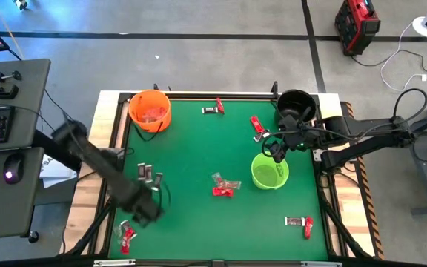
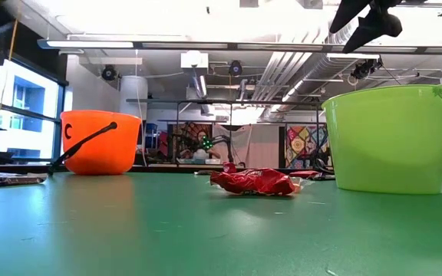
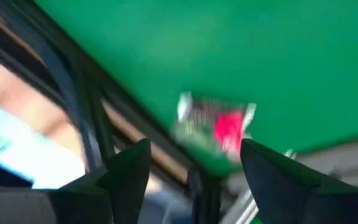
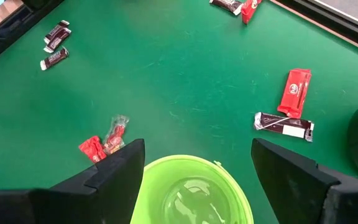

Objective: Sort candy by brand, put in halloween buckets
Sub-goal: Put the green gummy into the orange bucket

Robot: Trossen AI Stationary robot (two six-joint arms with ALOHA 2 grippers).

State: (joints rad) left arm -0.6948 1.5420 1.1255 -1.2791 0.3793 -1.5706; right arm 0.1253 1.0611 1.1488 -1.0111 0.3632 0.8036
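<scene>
Three buckets stand on the green mat: orange (image 1: 150,110) at the far left, black (image 1: 296,104) at the far right, lime green (image 1: 269,170) right of centre. Wrapped candy lies scattered on the mat. My left gripper (image 1: 147,212) is blurred over the near left part of the mat, open (image 3: 194,165), pointing down toward a red and silvery candy (image 3: 215,124) near the mat's corner (image 1: 127,236) and touching nothing. My right gripper (image 1: 276,150) hangs open (image 4: 197,168) above the green bucket (image 4: 191,193), with nothing between its fingers.
Dark candies (image 1: 148,174) lie left of centre, and a red and a clear one (image 1: 224,185) in the middle. More candy lies at the far edge (image 1: 213,108), by the black bucket (image 1: 256,124) and at the near right (image 1: 300,222). The table's wooden frame (image 1: 98,215) borders the mat.
</scene>
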